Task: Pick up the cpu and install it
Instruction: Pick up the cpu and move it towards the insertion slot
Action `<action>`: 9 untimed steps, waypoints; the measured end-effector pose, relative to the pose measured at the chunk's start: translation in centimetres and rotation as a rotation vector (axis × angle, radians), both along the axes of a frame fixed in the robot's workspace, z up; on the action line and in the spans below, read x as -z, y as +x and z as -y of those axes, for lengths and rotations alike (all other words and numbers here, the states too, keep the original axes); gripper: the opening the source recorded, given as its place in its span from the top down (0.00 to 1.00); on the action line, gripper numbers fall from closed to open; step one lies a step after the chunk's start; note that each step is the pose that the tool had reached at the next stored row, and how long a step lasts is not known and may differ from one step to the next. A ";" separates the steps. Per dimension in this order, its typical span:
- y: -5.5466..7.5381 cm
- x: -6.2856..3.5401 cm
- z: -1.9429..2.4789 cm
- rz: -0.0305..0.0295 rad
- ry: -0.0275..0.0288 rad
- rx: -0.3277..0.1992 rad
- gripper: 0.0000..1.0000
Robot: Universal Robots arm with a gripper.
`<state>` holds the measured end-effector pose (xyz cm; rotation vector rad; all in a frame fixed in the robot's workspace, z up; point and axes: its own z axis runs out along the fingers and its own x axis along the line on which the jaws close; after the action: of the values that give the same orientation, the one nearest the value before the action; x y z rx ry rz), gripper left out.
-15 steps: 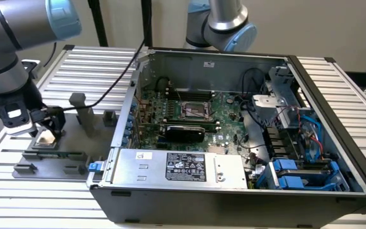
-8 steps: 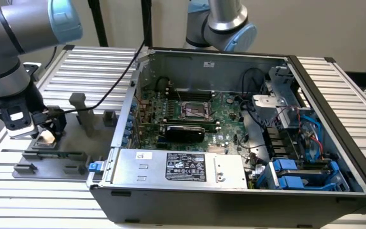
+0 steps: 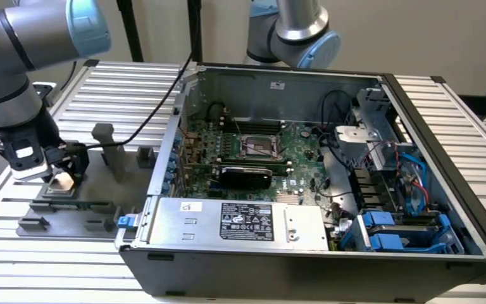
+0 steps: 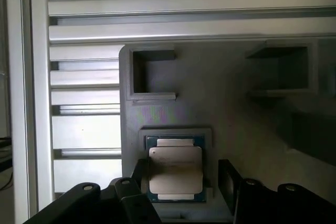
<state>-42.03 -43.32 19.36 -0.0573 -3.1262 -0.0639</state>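
Observation:
The cpu [image 4: 176,170] is a flat square chip with a silvery metal top. It lies in a square recess of the grey fixture plate [image 4: 220,103]. My gripper [image 4: 182,178] is lowered over it and open, one black finger [image 4: 138,176] close against one edge and the other finger [image 4: 227,180] a small gap off the opposite edge. In the exterior view the gripper [image 3: 61,185] hangs at the left over the fixture plate [image 3: 99,190], with the pale cpu [image 3: 61,181] between its fingers. The bare cpu socket [image 3: 260,147] sits on the motherboard inside the open computer case [image 3: 311,253].
Grey fixture blocks [image 3: 106,149] stand upright on the plate beside my gripper. A long black expansion card [image 3: 243,174] lies below the socket. Cables and blue drive brackets [image 3: 395,228] crowd the case's right side. A second arm [image 3: 298,31] stands behind the case. A slatted aluminium table [image 3: 471,126] surrounds everything.

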 end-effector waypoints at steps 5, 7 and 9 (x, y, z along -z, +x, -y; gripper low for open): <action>-0.1 0.07 -0.02 0.0000 -0.0088 -0.001 0.35; -0.2 0.10 -0.04 0.0000 -0.0109 -0.002 0.35; -0.3 0.13 -0.04 -0.0001 -0.0127 -0.002 0.35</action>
<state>-42.35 -43.27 19.24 -0.0548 -3.1267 -0.0440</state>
